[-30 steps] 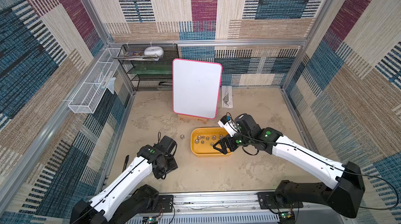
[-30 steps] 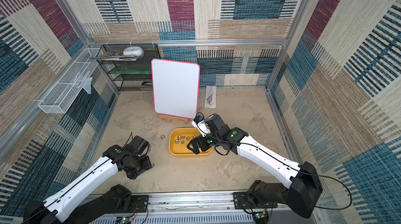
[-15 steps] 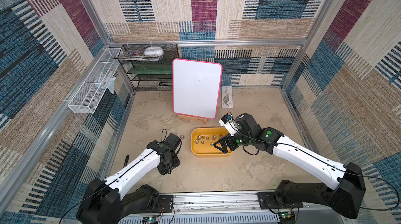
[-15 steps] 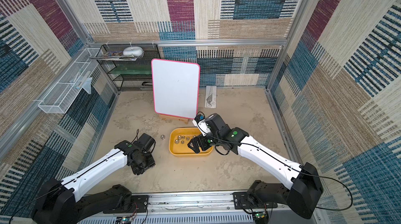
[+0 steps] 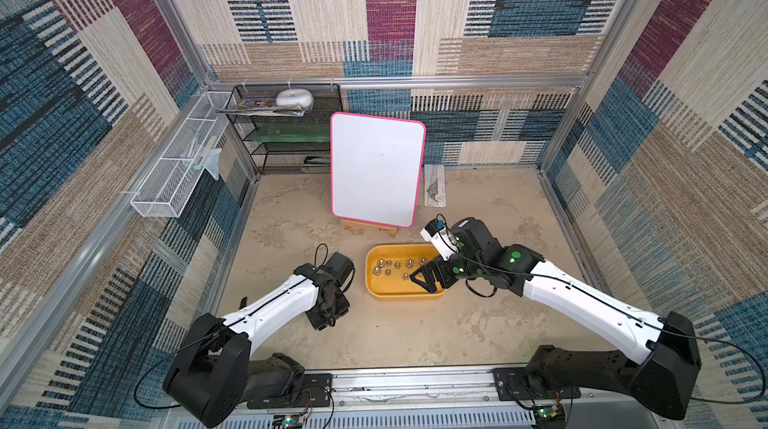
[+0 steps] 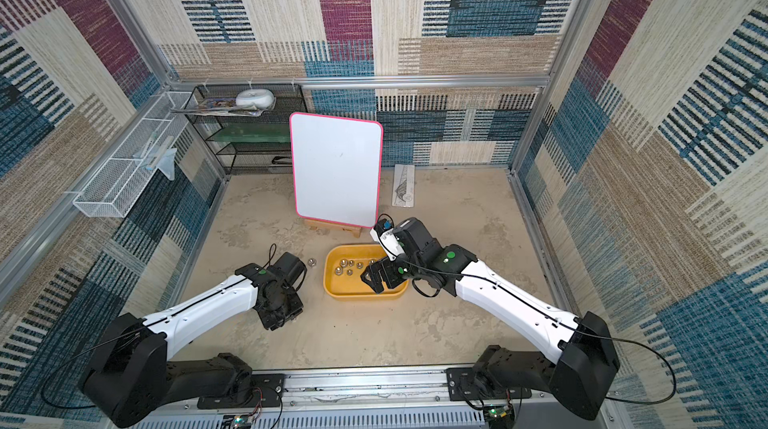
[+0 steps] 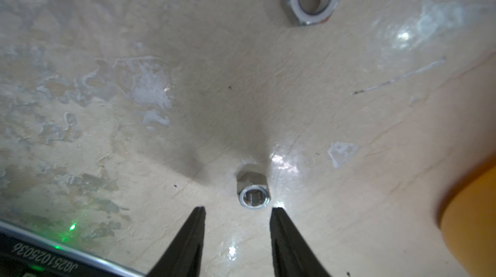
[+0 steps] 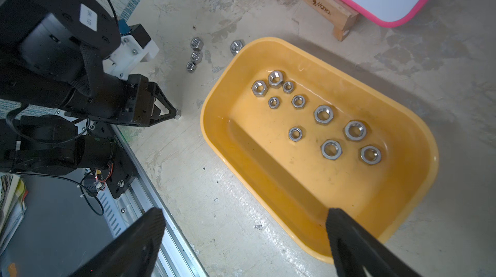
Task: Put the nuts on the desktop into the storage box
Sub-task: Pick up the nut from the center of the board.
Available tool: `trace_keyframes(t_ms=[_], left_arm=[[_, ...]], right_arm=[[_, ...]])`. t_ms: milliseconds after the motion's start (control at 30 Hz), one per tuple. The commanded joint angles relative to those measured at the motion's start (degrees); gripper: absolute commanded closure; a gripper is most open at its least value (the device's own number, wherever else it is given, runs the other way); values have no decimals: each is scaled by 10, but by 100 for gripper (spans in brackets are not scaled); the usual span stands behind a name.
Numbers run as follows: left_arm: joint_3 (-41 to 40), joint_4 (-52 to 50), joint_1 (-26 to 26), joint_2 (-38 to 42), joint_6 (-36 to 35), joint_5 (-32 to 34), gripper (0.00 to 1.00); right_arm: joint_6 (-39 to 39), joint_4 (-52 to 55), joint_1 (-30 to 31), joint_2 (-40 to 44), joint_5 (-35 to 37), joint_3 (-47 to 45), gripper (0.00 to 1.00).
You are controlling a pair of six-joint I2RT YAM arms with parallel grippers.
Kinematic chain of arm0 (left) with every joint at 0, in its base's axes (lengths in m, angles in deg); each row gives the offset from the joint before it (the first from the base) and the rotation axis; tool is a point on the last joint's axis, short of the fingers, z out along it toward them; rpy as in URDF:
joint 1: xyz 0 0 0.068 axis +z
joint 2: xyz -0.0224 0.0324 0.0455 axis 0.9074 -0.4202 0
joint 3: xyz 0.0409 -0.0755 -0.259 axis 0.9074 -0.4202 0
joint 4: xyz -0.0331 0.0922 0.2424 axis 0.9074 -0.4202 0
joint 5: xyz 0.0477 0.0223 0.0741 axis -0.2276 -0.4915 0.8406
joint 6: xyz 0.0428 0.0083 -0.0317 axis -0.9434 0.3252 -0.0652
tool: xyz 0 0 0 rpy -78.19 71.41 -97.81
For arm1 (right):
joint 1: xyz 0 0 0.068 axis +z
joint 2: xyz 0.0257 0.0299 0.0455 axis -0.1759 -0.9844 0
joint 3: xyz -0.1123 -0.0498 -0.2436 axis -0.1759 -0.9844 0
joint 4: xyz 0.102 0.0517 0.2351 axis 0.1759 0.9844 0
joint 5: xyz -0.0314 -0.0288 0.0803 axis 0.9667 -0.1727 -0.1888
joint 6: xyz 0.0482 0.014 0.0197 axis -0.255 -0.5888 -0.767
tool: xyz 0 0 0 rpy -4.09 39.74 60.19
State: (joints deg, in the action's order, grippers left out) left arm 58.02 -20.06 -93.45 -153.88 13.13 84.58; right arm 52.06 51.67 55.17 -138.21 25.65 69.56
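Nuts (image 8: pixel 323 114), ten by my count, lie in the storage box (image 8: pixel 362 189); one small nut (image 7: pixel 254 195) sits on the surface (image 7: pixel 107 128) just past the tips of my left claw (image 7: pixel 237 210), set narrow and gripping nothing. My right claw (image 8: pixel 244 211) hangs wide and empty.

walls (image 5: pixel 390 11): woven patchwork, blue/maroon/beige | black mesh rack (image 5: pixel 286 144): back corner | white wire basket (image 5: pixel 166 190): left wall | whiteboard (image 5: pixel 376 169): upright
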Motion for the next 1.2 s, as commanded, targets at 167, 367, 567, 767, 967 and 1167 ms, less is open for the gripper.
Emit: trace_keyframes(t_ms=[167, 367, 567, 767, 967, 1167], left_arm=[[4, 19, -2, -29, -1, 2, 59], [3, 29, -2, -44, -3, 0, 59], [-7, 41, -3, -43, -3, 3, 67], [-17, 52, -3, -40, -4, 5, 76], [-1, 26, -3, -22, -14, 16, 91], [57, -29, -3, 12, -46, 25, 85]], right_arm=[[-2, 4, 1, 2, 7, 0, 1], [-1, 5, 1, 0, 8, 1, 1], [0, 7, 1, -2, 8, 4, 1], [1, 9, 1, -6, 8, 8, 1], [1, 10, 1, -6, 10, 8, 1], [-3, 10, 1, -3, 18, 7, 1]])
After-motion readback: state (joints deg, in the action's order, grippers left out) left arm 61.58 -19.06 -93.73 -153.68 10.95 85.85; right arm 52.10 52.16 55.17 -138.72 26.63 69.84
